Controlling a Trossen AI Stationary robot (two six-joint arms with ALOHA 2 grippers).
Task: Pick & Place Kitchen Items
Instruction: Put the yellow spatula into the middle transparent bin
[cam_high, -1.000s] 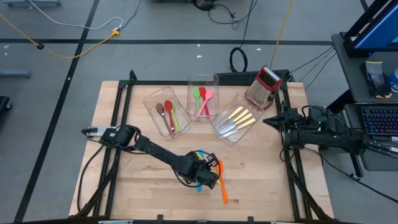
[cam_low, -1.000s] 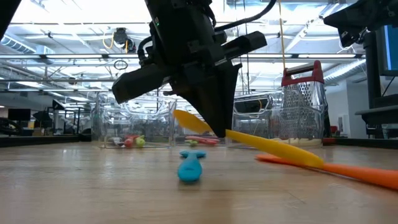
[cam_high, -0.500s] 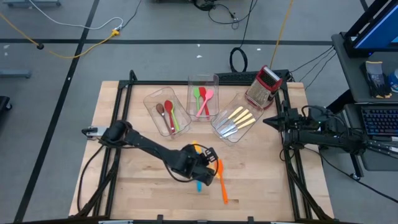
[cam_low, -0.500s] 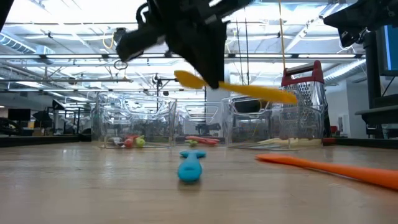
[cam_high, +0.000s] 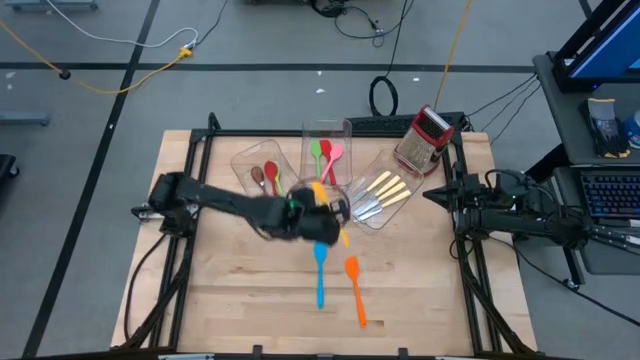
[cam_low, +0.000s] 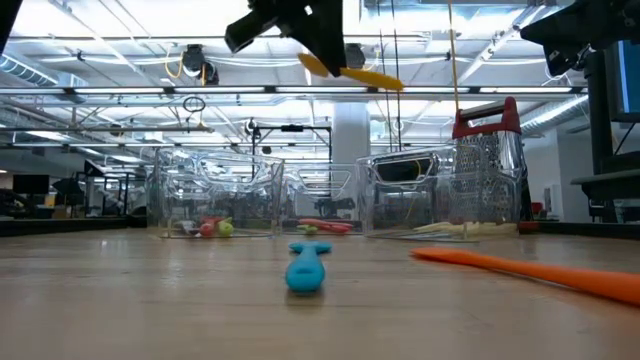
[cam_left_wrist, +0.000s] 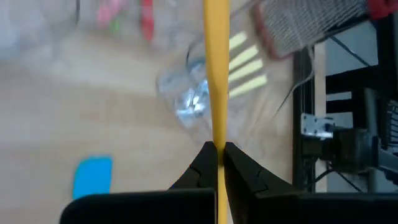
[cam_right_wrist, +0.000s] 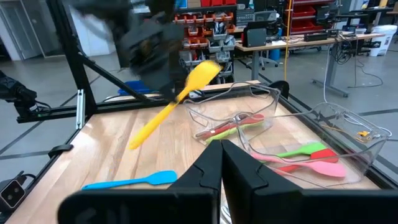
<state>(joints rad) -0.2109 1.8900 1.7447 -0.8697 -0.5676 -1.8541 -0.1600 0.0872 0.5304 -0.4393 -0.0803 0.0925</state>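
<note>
The left gripper (cam_left_wrist: 217, 155), clenched on a slim yellow spatula (cam_left_wrist: 216, 74), hides much of it from overhead above the table, while the right gripper (cam_right_wrist: 220, 163) waits closed, empty.

Even overhead light on the table (cam_high: 240, 290), with soft, faint shadows. Low view: bright ceiling strips backlight the left arm (cam_low: 290, 20) into silhouette. Left wrist view: motion blur smears the bins (cam_left_wrist: 186, 99) and grater (cam_left_wrist: 305, 25). Right wrist view: left arm and yellow spatula (cam_right_wrist: 174, 102) blurred.
</note>
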